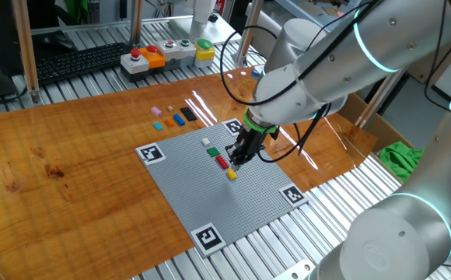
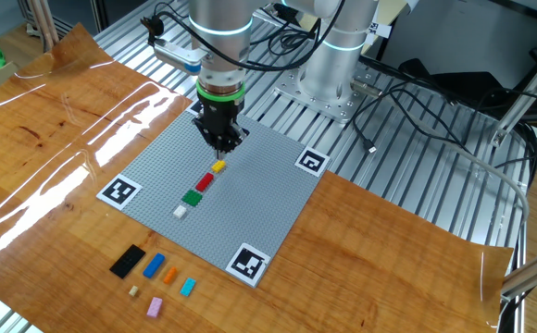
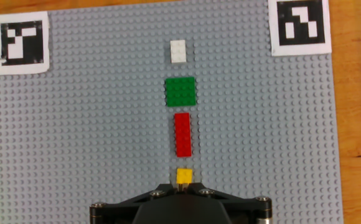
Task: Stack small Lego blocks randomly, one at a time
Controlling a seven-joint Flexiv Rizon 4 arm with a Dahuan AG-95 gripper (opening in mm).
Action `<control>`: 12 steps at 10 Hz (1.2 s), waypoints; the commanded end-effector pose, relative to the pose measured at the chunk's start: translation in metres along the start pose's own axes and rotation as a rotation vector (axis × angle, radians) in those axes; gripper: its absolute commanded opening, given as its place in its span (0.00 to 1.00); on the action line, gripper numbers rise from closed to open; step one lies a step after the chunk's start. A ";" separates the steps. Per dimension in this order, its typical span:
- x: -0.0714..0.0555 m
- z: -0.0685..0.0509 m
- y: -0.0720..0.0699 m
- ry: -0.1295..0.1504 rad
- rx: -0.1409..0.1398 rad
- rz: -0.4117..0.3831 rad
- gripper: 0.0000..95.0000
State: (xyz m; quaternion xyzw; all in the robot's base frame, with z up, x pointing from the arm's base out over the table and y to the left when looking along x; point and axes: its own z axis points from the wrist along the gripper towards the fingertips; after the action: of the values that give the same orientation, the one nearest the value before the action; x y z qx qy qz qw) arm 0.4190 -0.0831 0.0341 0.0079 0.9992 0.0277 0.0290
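Yellow is the brick in play: the small yellow block [image 3: 183,175] sits on the grey studded baseplate [image 3: 75,137] at the bottom centre of the hand view, just below the tips of my gripper [image 3: 182,186], whose jaws are closed fully together. They do not pinch the block, but I cannot tell from any view whether they press down on it. Above it in that view run the red block [image 3: 183,134], the green block [image 3: 180,91] and the white block [image 3: 178,51], in one line, none stacked. I judge I'm above the yellow one. Spare bricks lie on the wooden surface [image 2: 56,157] at the lower left of the other fixed view: black [image 2: 128,261], blue [image 2: 154,265], orange [image 2: 169,274], cyan [image 2: 188,287], pink [image 2: 155,306]. A cardboard box with green cloth is visible.
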 end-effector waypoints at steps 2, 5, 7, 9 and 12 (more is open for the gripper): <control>0.002 0.021 -0.004 -0.021 -0.009 -0.007 0.00; 0.002 0.021 -0.004 -0.031 -0.022 -0.001 0.00; 0.000 0.021 -0.003 -0.022 -0.018 -0.001 0.00; 0.001 0.021 -0.003 -0.021 -0.018 -0.001 0.00; 0.000 0.020 -0.002 -0.018 -0.020 0.003 0.00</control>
State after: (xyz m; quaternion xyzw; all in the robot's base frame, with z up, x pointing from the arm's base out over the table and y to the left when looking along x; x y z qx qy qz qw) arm 0.4175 -0.0840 0.0155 0.0089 0.9985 0.0403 0.0347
